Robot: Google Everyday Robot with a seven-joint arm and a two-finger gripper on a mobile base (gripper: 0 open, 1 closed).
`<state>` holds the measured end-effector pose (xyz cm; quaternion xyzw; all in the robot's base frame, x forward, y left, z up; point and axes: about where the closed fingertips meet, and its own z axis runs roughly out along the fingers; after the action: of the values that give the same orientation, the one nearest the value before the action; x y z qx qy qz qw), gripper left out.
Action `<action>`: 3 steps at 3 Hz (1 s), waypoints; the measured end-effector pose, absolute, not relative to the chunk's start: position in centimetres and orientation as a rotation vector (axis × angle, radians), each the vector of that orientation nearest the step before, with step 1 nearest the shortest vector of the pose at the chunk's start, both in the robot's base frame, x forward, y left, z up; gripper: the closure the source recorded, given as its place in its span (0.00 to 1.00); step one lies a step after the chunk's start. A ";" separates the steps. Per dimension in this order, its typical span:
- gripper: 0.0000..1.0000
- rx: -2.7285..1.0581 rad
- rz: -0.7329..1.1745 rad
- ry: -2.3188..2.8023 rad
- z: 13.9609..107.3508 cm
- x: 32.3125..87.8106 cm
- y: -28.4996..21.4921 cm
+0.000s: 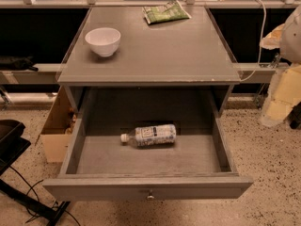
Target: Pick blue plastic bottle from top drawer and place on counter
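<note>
The blue plastic bottle (149, 135) lies on its side in the open top drawer (146, 187), near the middle of its floor, with its white cap pointing left. The drawer is pulled fully out, its round knob at the front centre. The counter (169, 46) is the grey cabinet top above it. My gripper (278, 102) hangs with the pale arm at the right edge of the view, outside the cabinet, well right of the drawer and far from the bottle. It holds nothing that I can see.
A white bowl (102, 41) stands on the counter's left side. A green snack packet (165, 12) lies at its back edge. A cardboard box (55, 133) stands on the floor left of the cabinet. A black stand (14, 145) and cables are at lower left.
</note>
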<state>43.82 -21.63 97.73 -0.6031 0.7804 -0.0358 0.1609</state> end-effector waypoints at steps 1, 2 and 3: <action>0.00 -1.722 -0.102 2.229 97.7 43.8 -21.6; 0.00 -1.780 -0.080 2.177 95.7 45.2 -19.6; 0.00 -1.824 -0.050 2.121 92.2 47.1 -17.5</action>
<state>47.08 -17.53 92.24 -0.6424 0.7468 -0.0174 0.1712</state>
